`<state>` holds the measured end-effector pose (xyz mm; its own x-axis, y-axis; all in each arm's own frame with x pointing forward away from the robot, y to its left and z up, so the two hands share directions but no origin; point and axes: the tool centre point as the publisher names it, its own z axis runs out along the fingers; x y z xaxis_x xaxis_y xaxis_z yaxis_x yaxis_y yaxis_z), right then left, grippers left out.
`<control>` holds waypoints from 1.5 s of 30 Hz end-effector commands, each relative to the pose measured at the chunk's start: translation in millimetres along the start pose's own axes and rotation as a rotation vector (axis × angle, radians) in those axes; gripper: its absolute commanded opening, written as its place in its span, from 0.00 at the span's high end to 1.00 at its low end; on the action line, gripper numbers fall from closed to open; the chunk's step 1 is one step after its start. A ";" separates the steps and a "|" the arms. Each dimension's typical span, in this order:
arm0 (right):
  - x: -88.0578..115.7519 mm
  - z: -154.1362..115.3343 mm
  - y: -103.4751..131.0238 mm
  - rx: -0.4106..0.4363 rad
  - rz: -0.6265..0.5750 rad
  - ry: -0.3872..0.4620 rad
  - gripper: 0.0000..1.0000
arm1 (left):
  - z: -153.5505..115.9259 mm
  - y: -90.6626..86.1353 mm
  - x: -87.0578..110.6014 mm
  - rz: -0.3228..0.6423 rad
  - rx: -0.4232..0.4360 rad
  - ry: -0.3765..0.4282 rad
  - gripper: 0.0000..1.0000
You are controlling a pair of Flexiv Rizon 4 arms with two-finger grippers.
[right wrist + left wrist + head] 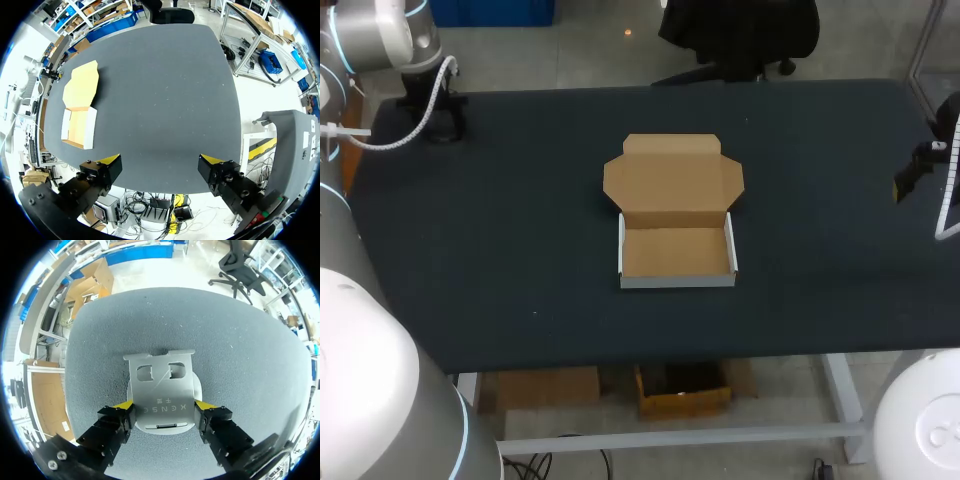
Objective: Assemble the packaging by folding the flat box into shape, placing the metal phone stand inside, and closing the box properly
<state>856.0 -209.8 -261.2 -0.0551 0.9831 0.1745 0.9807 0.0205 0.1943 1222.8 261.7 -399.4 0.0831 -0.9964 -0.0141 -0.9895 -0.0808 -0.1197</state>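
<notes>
Items counted: one cardboard box (676,250), one metal phone stand (160,382), two grippers. The box sits at the middle of the dark table (500,220), already folded into a shallow tray with white outer walls. Its single lid (672,178) lies open and flat on the far side, with one flap at each side, and the tray interior holds nothing. The stand is at the table's far left corner, well apart from the box, with its plate over a round base. The left gripper (163,406) is closed on it, one yellow tip against each side edge of the plate. The right gripper (160,162) is at the right edge of the table, well apart from the box, its two fingers spread wide and holding nothing.
</notes>
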 end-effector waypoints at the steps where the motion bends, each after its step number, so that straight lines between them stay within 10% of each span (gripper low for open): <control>1: -0.4 -1.6 -0.3 0.004 -0.001 0.002 0.00 | 1.7 -6.4 -1.9 0.004 -0.057 0.004 1.00; 40: -0.4 -1.6 -0.3 0.004 -0.001 0.002 0.00 | -46.3 53.0 4.4 0.060 0.052 -0.004 1.00; 45: 1.2 -3.6 14.4 -0.117 -0.145 0.070 0.00 | -52.7 63.8 7.4 0.075 0.058 0.001 1.00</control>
<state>873.8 -203.2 -252.2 -0.1459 0.9724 0.1820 0.9582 0.0931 0.2705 1169.0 251.3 -362.9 0.0098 -0.9998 -0.0170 -0.9960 -0.0083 -0.0886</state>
